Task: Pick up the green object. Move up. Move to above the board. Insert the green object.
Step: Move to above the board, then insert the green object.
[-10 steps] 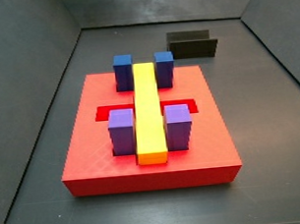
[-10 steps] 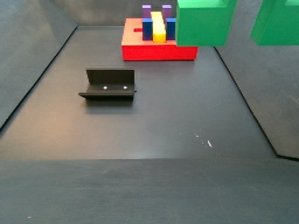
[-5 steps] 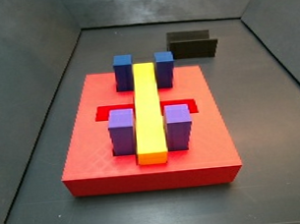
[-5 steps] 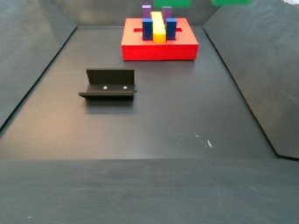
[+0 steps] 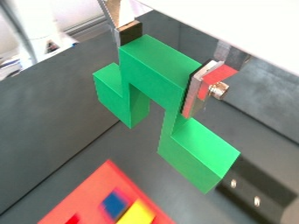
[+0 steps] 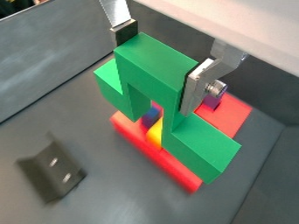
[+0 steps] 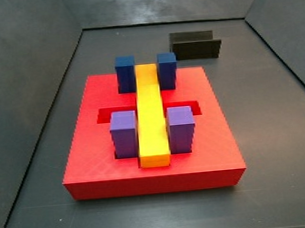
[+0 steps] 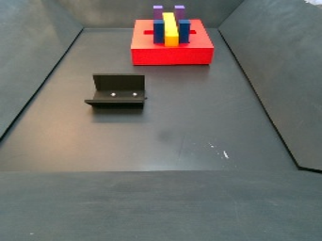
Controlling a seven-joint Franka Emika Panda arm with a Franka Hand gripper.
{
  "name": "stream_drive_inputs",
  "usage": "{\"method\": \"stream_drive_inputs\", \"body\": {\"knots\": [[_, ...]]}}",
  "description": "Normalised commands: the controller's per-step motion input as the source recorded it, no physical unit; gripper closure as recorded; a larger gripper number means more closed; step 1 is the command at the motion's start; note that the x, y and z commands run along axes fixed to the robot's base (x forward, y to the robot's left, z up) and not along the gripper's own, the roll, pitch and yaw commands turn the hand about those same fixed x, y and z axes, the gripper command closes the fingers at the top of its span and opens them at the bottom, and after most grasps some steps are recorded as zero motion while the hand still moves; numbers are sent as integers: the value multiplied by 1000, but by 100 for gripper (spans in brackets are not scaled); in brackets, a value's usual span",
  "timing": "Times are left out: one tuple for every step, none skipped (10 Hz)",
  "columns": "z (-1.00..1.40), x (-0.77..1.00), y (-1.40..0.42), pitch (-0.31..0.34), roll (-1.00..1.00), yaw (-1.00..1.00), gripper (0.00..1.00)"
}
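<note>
In both wrist views my gripper point(image 5: 163, 61) point(image 6: 163, 59) is shut on the green object point(image 5: 149, 87) point(image 6: 146, 79), with its silver fingers point(image 5: 198, 87) point(image 6: 201, 83) clamped on the taller centre block. The piece hangs high in the air. The red board point(image 6: 232, 114) lies below it, and a corner of the board also shows in a wrist view point(image 5: 100, 185). Both side views show the board point(image 7: 104, 162) point(image 8: 172, 55) with its yellow bar point(image 7: 151, 111), blue blocks point(image 7: 125, 70) and purple blocks point(image 7: 123, 134). Neither side view shows the gripper or the green object.
The dark fixture stands on the grey floor apart from the board point(image 7: 195, 45) point(image 8: 117, 91) point(image 6: 52, 171). Grey walls enclose the floor point(image 8: 164, 160) on the sides.
In a side view the green object showed at the top edge, shrank to a sliver, and is now out of frame: it has moved sideways. The board and fixture have not moved.
</note>
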Motion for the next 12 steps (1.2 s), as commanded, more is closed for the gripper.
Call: {"method": "stream_drive_inputs", "body": {"knots": [[173,360,-1400,159,-13,2,100],[134,290,-996,153,11,3,100],[105,233,-729,150,7,10,100],[67,134,-348,116,4,7,100],[54,96,-258,94,4,7,100],[-31,3,-23,-3,0,0,100],[-243,97,-263,-73,61,0,100],[-569,274,-240,-133,190,0,100],[-646,417,-263,-149,230,0,100],[-640,406,-237,-149,234,0,100],[-663,323,-217,-129,239,0,100],[-771,186,-174,-77,219,31,100]]}}
